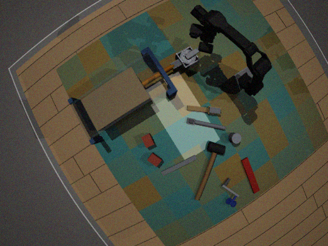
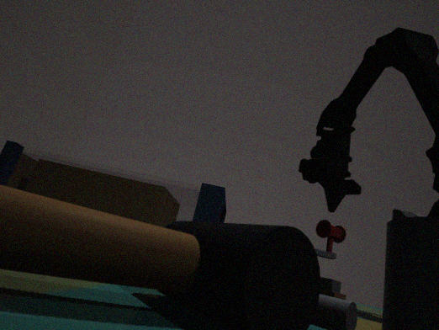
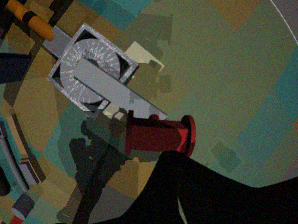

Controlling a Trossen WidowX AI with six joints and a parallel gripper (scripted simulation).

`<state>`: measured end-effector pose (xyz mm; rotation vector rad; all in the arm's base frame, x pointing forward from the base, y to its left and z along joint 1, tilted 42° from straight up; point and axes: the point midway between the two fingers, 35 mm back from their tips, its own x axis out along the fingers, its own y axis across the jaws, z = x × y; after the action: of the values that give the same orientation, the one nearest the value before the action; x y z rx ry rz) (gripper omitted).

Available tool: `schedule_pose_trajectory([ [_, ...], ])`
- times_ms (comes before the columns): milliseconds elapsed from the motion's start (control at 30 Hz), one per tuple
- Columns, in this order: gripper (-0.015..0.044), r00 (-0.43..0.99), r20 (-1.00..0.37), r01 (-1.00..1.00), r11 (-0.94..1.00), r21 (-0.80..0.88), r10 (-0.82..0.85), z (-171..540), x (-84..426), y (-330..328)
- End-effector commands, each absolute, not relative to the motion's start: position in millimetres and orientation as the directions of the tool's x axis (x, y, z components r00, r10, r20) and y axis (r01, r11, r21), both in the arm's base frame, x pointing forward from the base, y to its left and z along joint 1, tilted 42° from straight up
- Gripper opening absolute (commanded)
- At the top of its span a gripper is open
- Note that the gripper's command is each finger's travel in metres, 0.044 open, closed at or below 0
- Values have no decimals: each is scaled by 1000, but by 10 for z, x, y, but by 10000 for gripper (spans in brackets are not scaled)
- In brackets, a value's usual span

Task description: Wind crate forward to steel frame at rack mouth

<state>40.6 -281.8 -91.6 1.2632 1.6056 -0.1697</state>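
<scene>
1. Nearest the arm, its gripper point(image 1: 205, 48) point(image 2: 332, 210) point(image 3: 168, 156) has its jaws together with nothing between them. The exterior view shows a gap between the fingertips and the red grip point(image 2: 330, 231) point(image 3: 160, 136) beneath, which the top view does not show.
2. The grip stands upright on the free end of the grey crank arm point(image 1: 192, 54) point(image 2: 327, 253) point(image 3: 117, 92). The handle lies across the top of the winch point(image 1: 181, 59) point(image 3: 56, 75); its long axis runs outward, pointing away from the crate, roughly in line with the orange strap point(image 1: 157, 76) point(image 3: 31, 20).
3. Farther along, the strap passes under the blue frame point(image 1: 157, 67) point(image 2: 211, 204).
4. Farthest, the crate point(image 1: 114, 98) point(image 2: 105, 191) lies lengthwise along the strap's direction. The top view shows its front apart from the frame; the wrist view leaves the crate out.
</scene>
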Motion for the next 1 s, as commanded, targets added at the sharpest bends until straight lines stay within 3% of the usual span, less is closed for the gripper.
schedule_pose_trajectory([
  [0,0,89,-768,779,436,450,635,-914,401,-2815],
  [167,0,89,-768,779,436,450,635,-914,401,-2815],
  [233,53,93,-770,736,477,481,632,-913,406,-2820],
  [467,236,91,-768,154,753,639,633,-886,394,-2813],
  [633,368,89,-768,-332,745,578,635,-866,385,-2807],
  [733,440,89,-767,-467,707,531,635,-860,383,-2806],
  [967,440,89,-767,-467,707,531,635,-860,383,-2806],
])
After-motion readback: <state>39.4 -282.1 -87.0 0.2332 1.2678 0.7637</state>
